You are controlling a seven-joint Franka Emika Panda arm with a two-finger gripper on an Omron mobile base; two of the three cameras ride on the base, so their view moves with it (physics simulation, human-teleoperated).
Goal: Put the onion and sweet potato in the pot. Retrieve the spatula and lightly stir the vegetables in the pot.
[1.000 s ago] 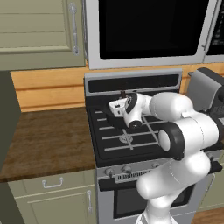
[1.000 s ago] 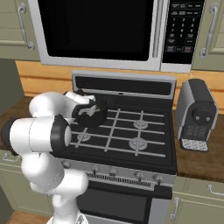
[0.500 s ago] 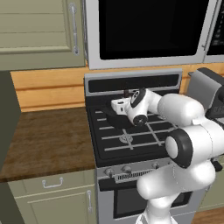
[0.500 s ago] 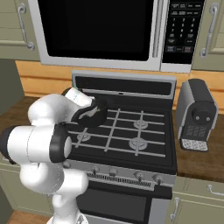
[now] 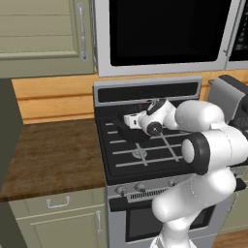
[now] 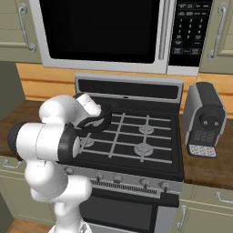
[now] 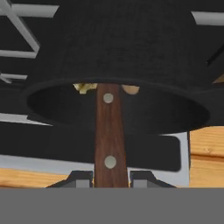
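Currently the fingers (image 7: 79, 178) are closed on the dark reddish-brown handle of the spatula (image 7: 108, 131), which reaches over the rim into the pot (image 7: 118, 65) on the rear left burner of the stove (image 6: 136, 150). Inside, the onion (image 7: 85, 87) and the sweet potato (image 7: 130, 89) lie just beside the handle, one on each side. Stir with small, slow sweeps, keeping the handle off the rim so the pot does not shift.

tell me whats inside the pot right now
Inside the pot: the spatula handle reaching in, the onion and sweet potato peeking past the rim. The blade is hidden.
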